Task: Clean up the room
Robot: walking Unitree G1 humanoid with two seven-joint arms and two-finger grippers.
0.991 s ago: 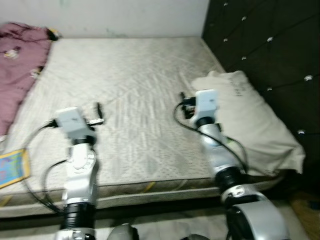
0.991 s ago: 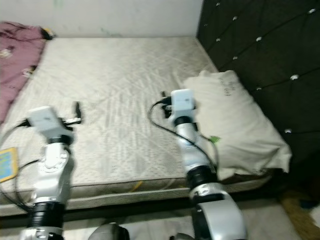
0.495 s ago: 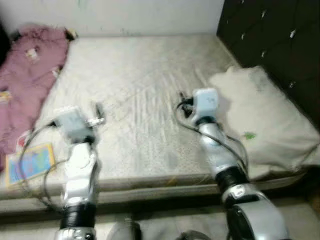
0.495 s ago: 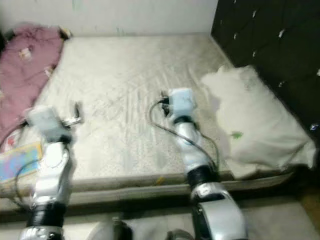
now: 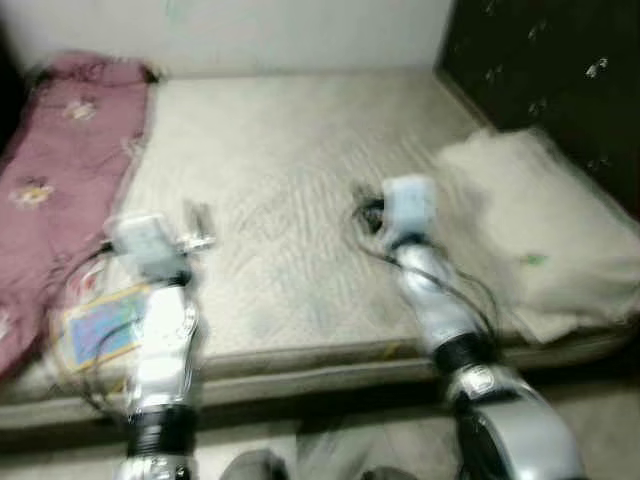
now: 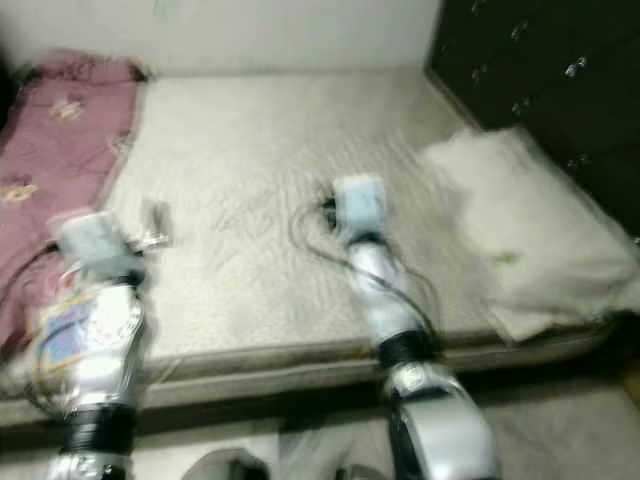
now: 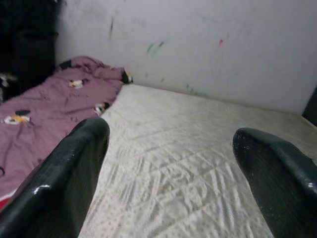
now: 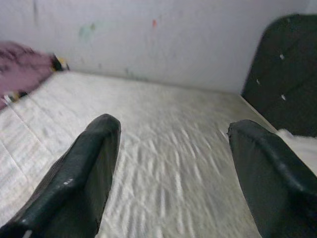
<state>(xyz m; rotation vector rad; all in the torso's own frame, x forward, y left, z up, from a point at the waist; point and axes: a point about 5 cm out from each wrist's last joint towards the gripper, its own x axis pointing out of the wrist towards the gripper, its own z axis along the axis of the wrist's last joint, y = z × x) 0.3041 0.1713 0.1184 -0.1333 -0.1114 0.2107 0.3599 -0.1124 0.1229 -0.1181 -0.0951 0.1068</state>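
A bare cream mattress (image 5: 290, 130) lies before me. A crumpled pink blanket (image 5: 60, 170) with small prints runs along its left side, up to the wall. A cream pillow (image 5: 545, 230) lies at the right, by the headboard. A colourful flat book (image 5: 100, 325) rests at the mattress's front left edge. My left gripper (image 7: 168, 148) hovers open over the front left of the mattress, holding nothing. My right gripper (image 8: 171, 144) hovers open over the middle of the mattress, left of the pillow, also holding nothing. The eye views are blurred.
A dark tufted headboard (image 5: 560, 70) stands at the right. A pale wall (image 7: 208, 44) with small paint marks runs behind the bed. The mattress's front edge (image 5: 320, 365) drops to the floor just ahead of my body.
The whole picture has shifted: the camera turned left, so more of the pink blanket and the book show and the pillow sits further right. Both arms keep their pose.
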